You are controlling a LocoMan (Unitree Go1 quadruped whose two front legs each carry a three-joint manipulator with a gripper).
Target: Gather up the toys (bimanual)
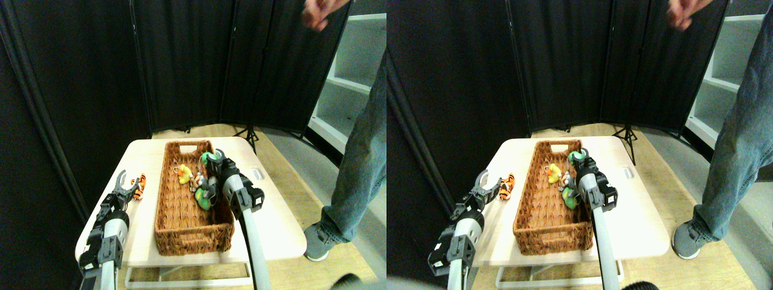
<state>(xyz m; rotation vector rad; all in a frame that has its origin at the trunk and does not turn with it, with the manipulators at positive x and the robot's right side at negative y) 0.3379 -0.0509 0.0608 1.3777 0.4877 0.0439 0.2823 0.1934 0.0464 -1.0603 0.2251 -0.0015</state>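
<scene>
Jaws of the left gripper [128, 184] stand open beside the striped orange toy [139, 185] near the table's [275, 232] left edge; the right gripper [212, 163] holds a green toy [207, 158] over the basket [193, 238].

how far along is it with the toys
Partly done. The yellow toy and a green toy already lie in the wicker basket. The right gripper is over the basket's far right side at another green toy; whether it holds it is unclear. Left to do: the orange striped toy lies on the table outside the basket, with the left gripper, jaws open, beside it.
</scene>
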